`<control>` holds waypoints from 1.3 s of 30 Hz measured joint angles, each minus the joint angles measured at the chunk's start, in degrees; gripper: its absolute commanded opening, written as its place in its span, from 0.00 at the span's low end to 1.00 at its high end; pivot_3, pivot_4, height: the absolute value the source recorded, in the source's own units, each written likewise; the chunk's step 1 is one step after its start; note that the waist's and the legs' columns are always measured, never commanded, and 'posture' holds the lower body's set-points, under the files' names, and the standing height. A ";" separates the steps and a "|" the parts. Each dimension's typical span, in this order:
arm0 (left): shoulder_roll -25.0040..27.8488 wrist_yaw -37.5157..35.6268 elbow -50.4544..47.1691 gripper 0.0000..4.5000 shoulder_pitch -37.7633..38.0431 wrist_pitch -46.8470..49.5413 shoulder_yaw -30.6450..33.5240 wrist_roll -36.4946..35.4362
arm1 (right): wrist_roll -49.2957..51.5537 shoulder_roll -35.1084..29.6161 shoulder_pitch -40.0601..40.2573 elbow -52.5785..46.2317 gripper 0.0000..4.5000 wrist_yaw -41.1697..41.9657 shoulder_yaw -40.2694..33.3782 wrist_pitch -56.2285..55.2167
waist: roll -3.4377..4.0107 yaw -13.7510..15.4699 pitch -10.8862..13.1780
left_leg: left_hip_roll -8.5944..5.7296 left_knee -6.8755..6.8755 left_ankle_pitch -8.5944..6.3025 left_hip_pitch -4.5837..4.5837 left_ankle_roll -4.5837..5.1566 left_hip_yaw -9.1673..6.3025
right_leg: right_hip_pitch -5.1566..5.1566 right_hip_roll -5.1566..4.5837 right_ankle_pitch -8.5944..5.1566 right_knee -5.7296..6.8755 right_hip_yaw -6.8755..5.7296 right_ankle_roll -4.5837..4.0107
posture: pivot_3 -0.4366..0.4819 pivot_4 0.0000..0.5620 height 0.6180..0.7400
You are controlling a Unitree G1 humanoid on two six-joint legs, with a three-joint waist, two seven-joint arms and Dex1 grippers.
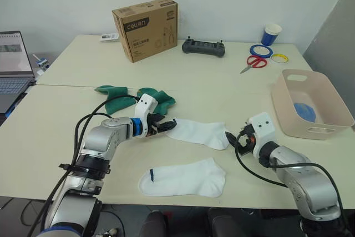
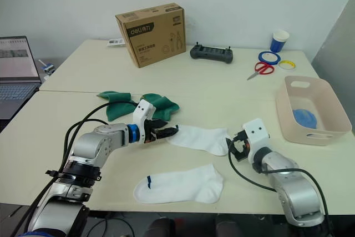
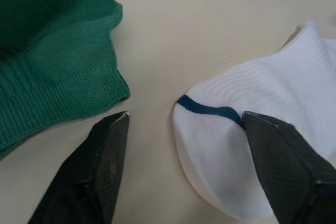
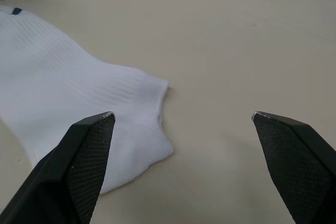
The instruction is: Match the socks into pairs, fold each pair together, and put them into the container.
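Socks of soft knitted fabric are spread on the pale bench [image 1: 66, 115]. The left end effector [image 1: 166, 124] is partly open and closing at the toe end of one white ankle sock [image 1: 199, 132], which carries a thin dark blue stripe; one black finger [image 3: 286, 166] is seen over the white toe, the other on bare bench beside the dark green socks [image 1: 136, 98], and nothing is gripped. The right end effector [image 1: 235, 139] is opened wide and empty, placed at the cuff end of the same white sock. A second white ankle sock [image 1: 183, 178] lies flat near the front edge of the bench. The pale pinkish-beige rectangular plastic container [image 1: 327, 106] stands well apart at the right, with a light blue bundle [image 1: 304, 111] seen inside it. Behind, a brown cardboard box [image 1: 145, 28] is placed.
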 measured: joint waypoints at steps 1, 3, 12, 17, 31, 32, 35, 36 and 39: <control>0.01 -0.71 -0.07 0.53 0.05 0.21 -0.14 0.25 | -0.30 0.81 -0.36 1.48 1.00 -0.44 0.24 -0.22 | 0.00 0.01 0.00 | 0.00 0.00 0.00 0.00 0.00 -0.01 | 0.00 0.00 0.00 0.00 -0.01 0.00 | 0.48 0.27 0.86; 0.02 -1.45 -0.47 0.39 0.21 0.63 -0.55 0.51 | -0.65 2.02 -0.56 4.45 1.00 -0.73 1.35 -0.60 | 0.00 0.01 0.00 | 0.00 0.00 0.00 0.00 0.00 0.00 | 0.00 0.00 0.00 0.00 0.00 0.00 | 0.48 0.27 0.86; 0.04 -1.91 -5.19 0.00 3.99 2.47 0.02 0.86 | -2.83 2.45 -1.72 7.34 0.46 -0.07 5.66 -3.20 | 0.02 0.00 -0.02 | 0.01 0.01 0.00 0.02 0.00 -0.01 | 0.02 0.00 0.00 0.01 0.00 0.01 | 0.48 0.27 0.86; -0.40 -0.57 -7.84 0.00 5.77 4.98 2.32 -0.41 | -2.60 2.40 -0.51 5.76 0.05 1.33 5.81 -3.07 | 0.02 -0.01 -0.02 | 0.03 0.01 0.00 0.02 0.00 -0.01 | 0.02 0.00 0.00 0.01 0.00 0.01 | 0.48 0.27 0.86; 8.44 2.13 -39.00 0.00 18.26 34.22 25.40 -26.23 | 14.83 0.66 2.16 -20.67 0.01 7.24 -1.90 11.38 | 0.03 -1.00 -0.01 | 0.14 -0.04 0.00 0.02 0.00 -0.11 | 0.03 0.01 -0.02 0.01 -0.09 0.00 | 0.48 0.27 0.86; 9.02 2.32 -40.91 0.00 20.10 36.39 26.78 -28.42 | 16.23 -0.29 3.16 -22.07 0.01 7.58 -2.03 13.02 | 0.03 -1.01 -0.01 | 0.14 -0.03 0.00 0.02 0.00 -0.12 | 0.02 -0.01 -0.02 0.01 -0.09 0.00 | 0.48 0.27 0.86; 8.84 4.82 -44.86 0.00 24.21 40.98 30.21 -33.63 | 19.36 -1.95 5.45 -24.59 0.01 8.05 -2.48 16.33 | 0.02 -1.03 -0.01 | 0.12 0.02 0.00 0.06 0.00 -0.10 | 0.07 -0.05 -0.02 0.00 -0.07 -0.03 | 0.48 0.27 0.86; 8.46 6.09 -46.68 0.00 26.03 41.45 30.97 -34.48 | 19.92 -2.54 6.35 -25.29 0.01 8.01 -2.41 17.03 | 0.02 -1.11 -0.02 | 0.11 0.02 0.00 0.08 0.00 -0.07 | 0.07 -0.06 -0.11 0.00 -0.03 -0.18 | 0.48 0.27 0.86; 6.44 9.25 -50.44 0.00 33.08 41.31 30.64 -35.22 | 19.74 -5.22 8.96 -25.34 0.01 7.45 -0.55 17.87 | 0.02 -1.23 -0.02 | 0.11 -0.01 0.00 0.12 -0.01 0.02 | 0.07 -0.09 -0.18 -0.02 0.03 -0.29 | 0.48 0.27 0.86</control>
